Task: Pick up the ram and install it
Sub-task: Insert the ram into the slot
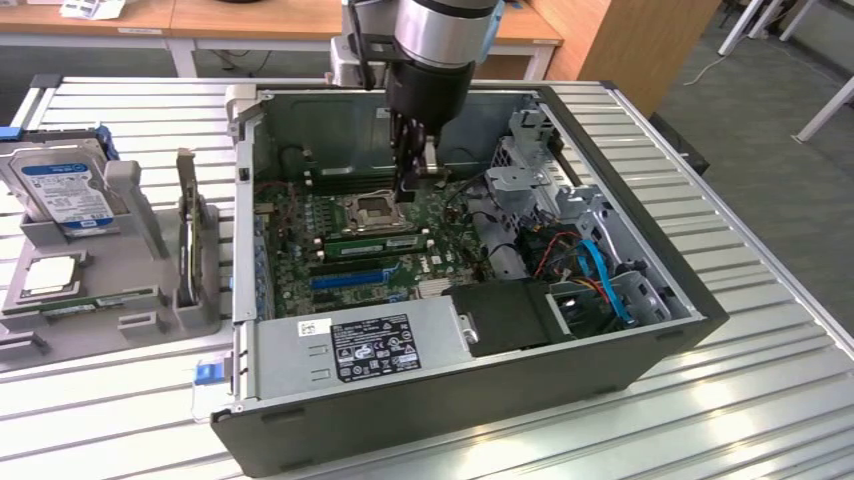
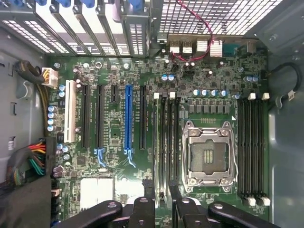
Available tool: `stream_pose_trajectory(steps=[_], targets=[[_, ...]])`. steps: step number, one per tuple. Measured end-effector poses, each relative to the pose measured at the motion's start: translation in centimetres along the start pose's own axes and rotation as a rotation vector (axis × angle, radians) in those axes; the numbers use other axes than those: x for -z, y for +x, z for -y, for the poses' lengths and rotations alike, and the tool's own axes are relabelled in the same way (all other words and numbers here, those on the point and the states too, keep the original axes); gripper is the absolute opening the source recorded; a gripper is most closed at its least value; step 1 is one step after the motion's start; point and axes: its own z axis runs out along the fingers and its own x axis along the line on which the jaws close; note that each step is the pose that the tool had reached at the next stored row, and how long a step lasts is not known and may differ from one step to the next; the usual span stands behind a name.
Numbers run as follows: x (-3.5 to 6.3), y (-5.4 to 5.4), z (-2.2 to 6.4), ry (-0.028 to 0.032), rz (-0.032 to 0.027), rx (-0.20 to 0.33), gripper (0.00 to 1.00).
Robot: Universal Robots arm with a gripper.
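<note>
The ram [image 1: 378, 240], a green stick, stands on edge in a black slot of the motherboard [image 2: 109, 71]. It lies between the CPU socket [image 2: 209, 156] and the blue slot [image 2: 127, 118], inside the open computer case [image 1: 467, 435]. The gripper [image 1: 416, 186] is poised over the slot bank's end toward the exterior view's right. Its jaws are apart, and the 2 fingers [image 2: 176, 204] straddle the slot line, clasping nothing.

The arm [image 1: 441, 35] reaches straight down from above, its wrist held vertical. At its end hangs the gripper [image 1: 416, 183], its dark fingers [image 2: 147, 209] pointing downward and standing apart, with a clear gap between them and nothing clasped.
</note>
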Motion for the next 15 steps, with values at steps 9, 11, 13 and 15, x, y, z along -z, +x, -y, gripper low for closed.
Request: stream_pose_trajectory(steps=[9,11,13,15], targets=[[1.25,0.0,-0.06,0.0000,-0.0001,0.000,0.25],[1.54,0.0,-0.08,0.0000,0.0000,0.000,0.25],[1.82,0.0,-0.09,0.0000,0.0000,0.000,0.25],[2.10,-0.1,-0.11,0.0000,-0.0001,0.000,0.25]])
